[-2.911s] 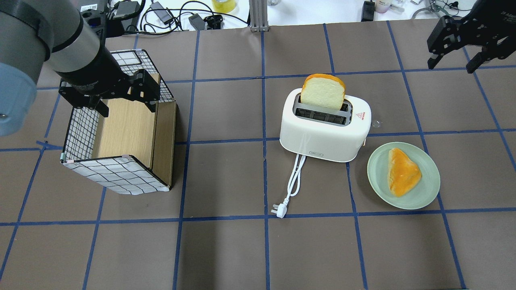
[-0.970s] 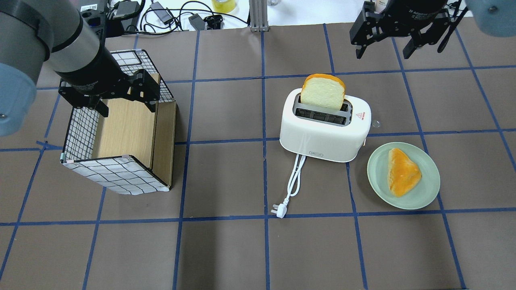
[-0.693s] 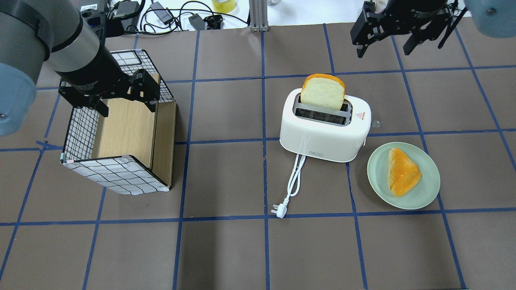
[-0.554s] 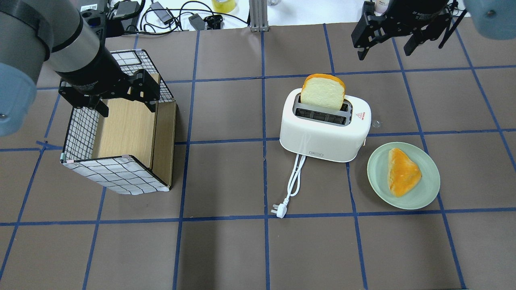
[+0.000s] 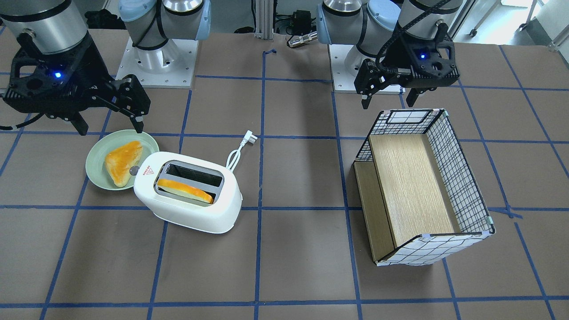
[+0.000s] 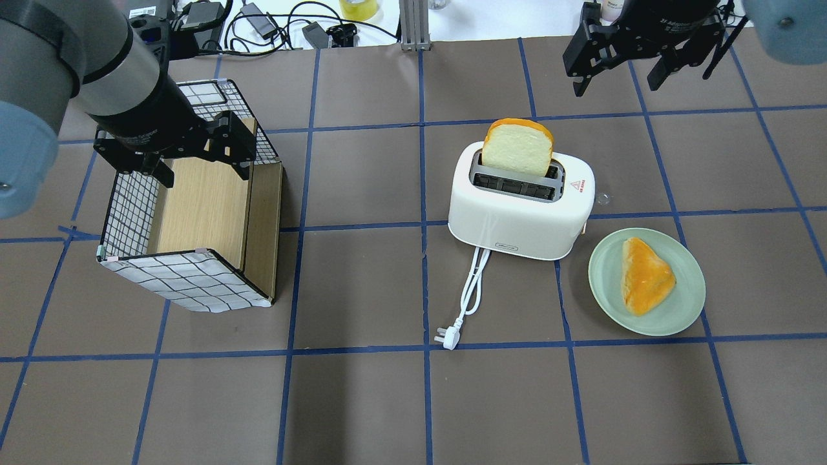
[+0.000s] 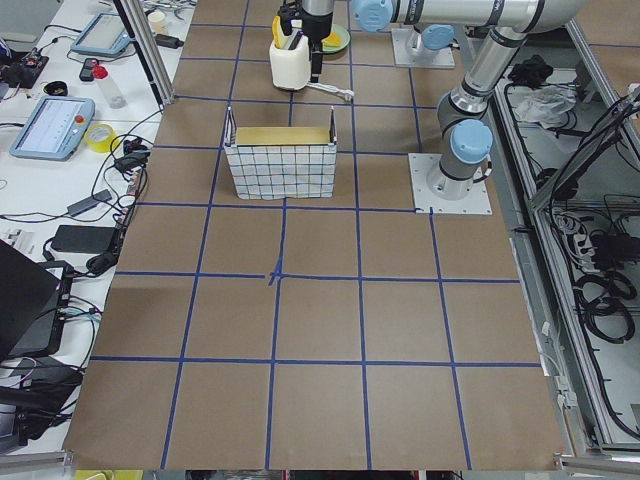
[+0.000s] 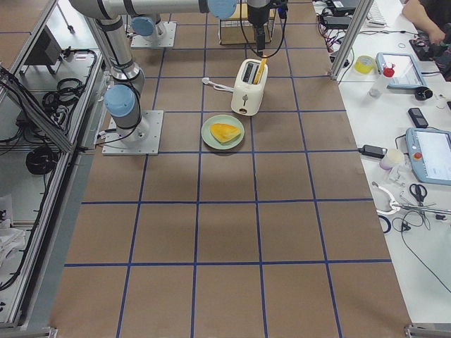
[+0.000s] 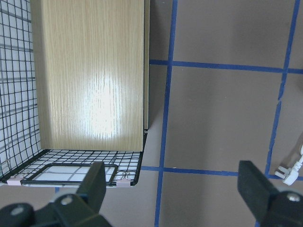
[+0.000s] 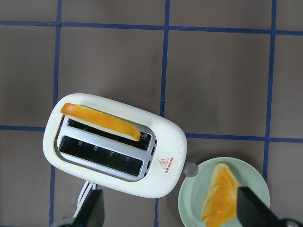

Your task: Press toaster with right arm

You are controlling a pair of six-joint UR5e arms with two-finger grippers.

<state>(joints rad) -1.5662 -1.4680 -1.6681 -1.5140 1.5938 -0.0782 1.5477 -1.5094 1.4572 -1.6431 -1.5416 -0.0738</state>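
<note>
Right pincer (image 6: 614,87) hangs high over the bench (image 6: 362,400) with its fingers spread wide and nothing between them. We see it well apart from the toaster (image 6: 517,226), past that appliance's far side. Its wrist camera looks straight down on the toaster and plate. Left pincer (image 6: 208,178) is likewise wide open and empty, above the far end of the wire-frame box (image 6: 187,278).

The box lies on its side on the robot's left half, and a wide bare strip of bench separates it from the toaster. The toaster stands near the middle, skewed to the blue tape grid, with bare bench along both its long sides. Just beside its knob end sits the green plate (image 6: 685,310); whether the two touch we cannot quite tell.

One bread slice (image 6: 517,150) stands up out of the slot farther from the robot, and another piece (image 6: 646,274) lies on the plate. The white cord (image 6: 475,284) runs toward the robot and ends at the plug (image 6: 447,337). The small grey knob (image 5: 133,170) faces the plate.
</note>
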